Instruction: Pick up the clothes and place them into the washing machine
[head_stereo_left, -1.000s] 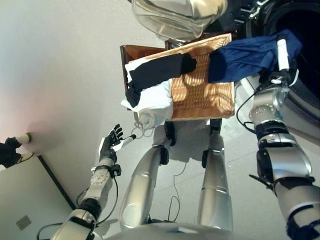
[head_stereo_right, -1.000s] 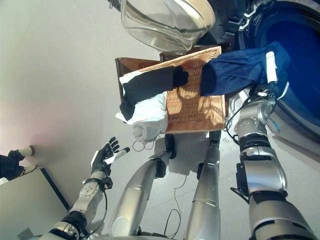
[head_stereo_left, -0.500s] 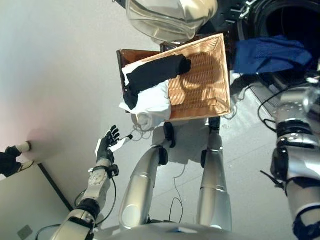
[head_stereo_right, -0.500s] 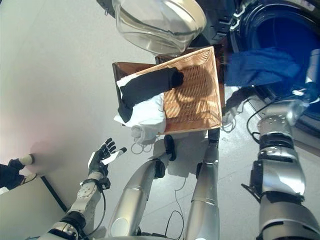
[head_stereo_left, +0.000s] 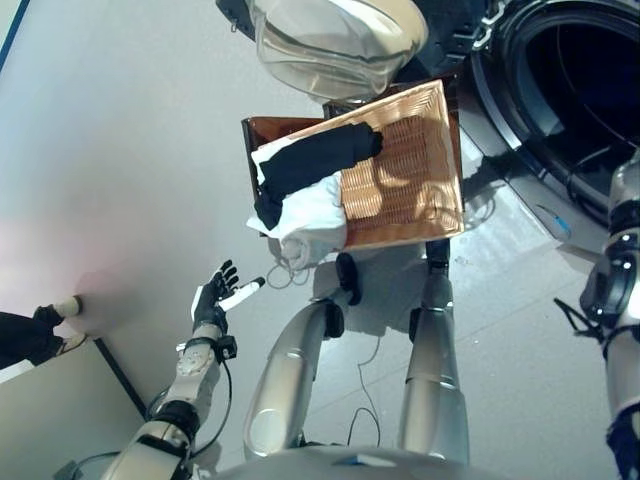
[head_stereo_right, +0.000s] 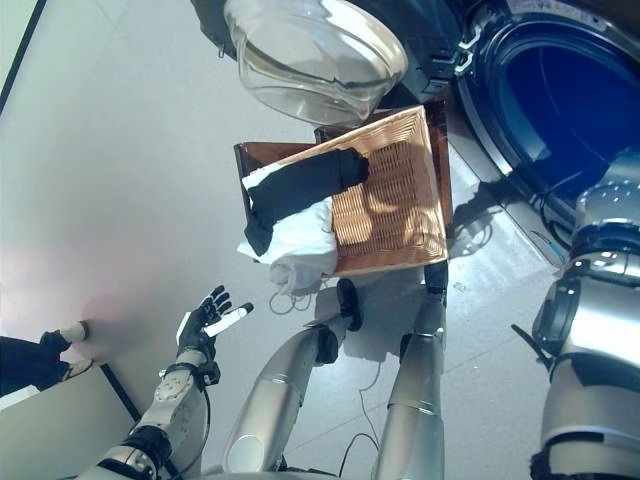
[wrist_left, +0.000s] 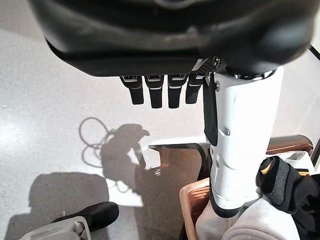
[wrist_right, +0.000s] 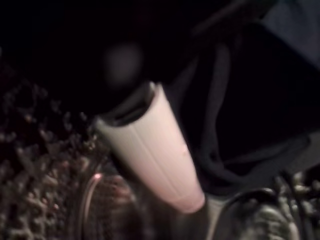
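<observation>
- You are looking down from the robot's head at a shallow rectangular woven wicker basket sitting on a pale grey floor, just in front of the robot.
- Two garments lie at the basket's left end: a long black garment draped across a crumpled white garment, which spills over the basket's edge.
- To the right stands the front-loading washing machine with its dark round drum opening; its clear domed door is swung open above the basket.
- Your right arm reaches into the drum, so the right hand is hidden in both head views.
- In the right wrist view, the right hand's white-covered thumb shows against a dark blue cloth lying in the dim drum. You cannot tell whether the fingers grip the cloth or are clear of it.
- Your left hand hangs idle low on the left, well apart from the basket, fingers spread and straight, holding nothing.
- The step in hand looks like depositing the blue cloth in the drum.
- The next move likely calls for drawing the right arm out, then reaching for the black garment on top.
</observation>
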